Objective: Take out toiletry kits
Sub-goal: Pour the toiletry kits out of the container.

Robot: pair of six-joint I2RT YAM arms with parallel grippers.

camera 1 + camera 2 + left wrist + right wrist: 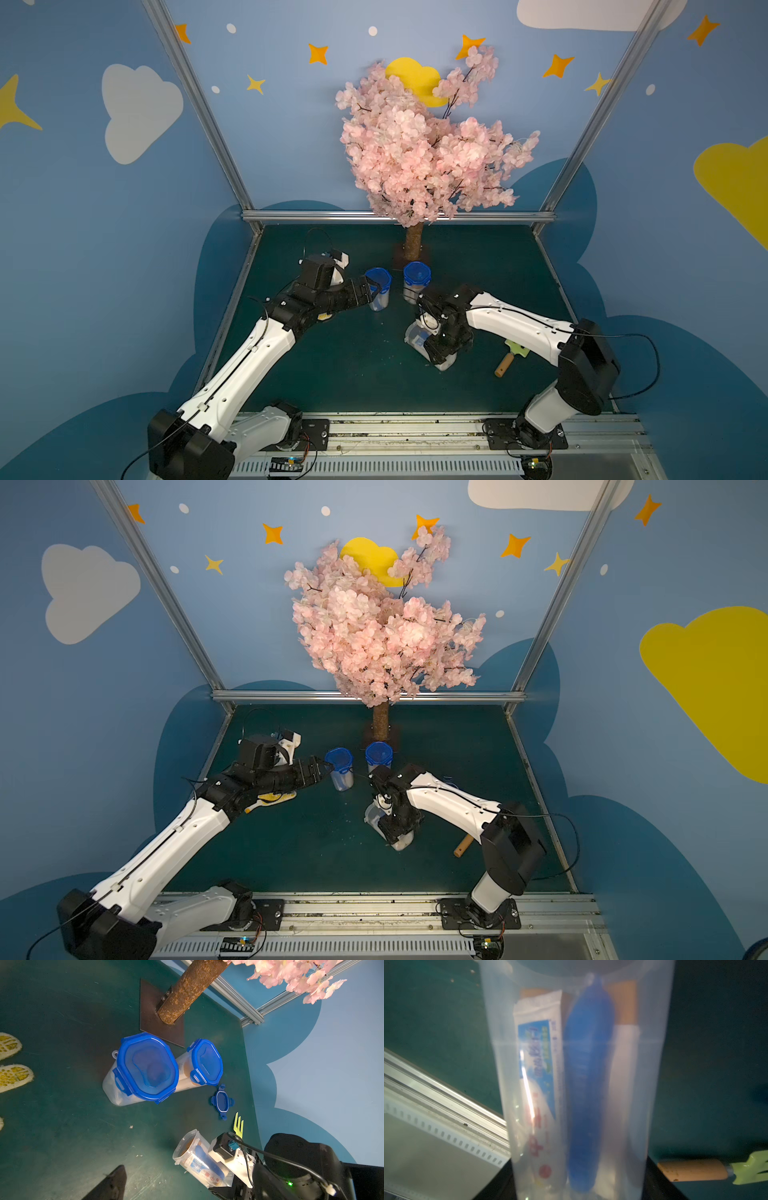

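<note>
Right claw [441, 351] clamped on tilted open jar [415, 338] containing toothpaste tube [537, 1064], blue wrapped piece [588, 1084] and bottle [626, 1059]; left claw [375, 289] apart.

Two blue-lidded jars [145, 1068] stand by the blossom tree [415, 158]; an open jar [410, 334] tilts near a green fork [510, 356].

The left arm [249, 357] reaches forward from its base, upper link sloping up, forearm running almost level, wrist turned inward toward the middle. The left hand [375, 289] lies roughly level, its jaws wide apart and empty; two dark fingers show in the left wrist view. The right arm [519, 322] rises to a high elbow, then folds inward and down. The right hand [441, 353] points downward, its jaws clamped across the sides of a tilted clear jar [415, 337].
</note>
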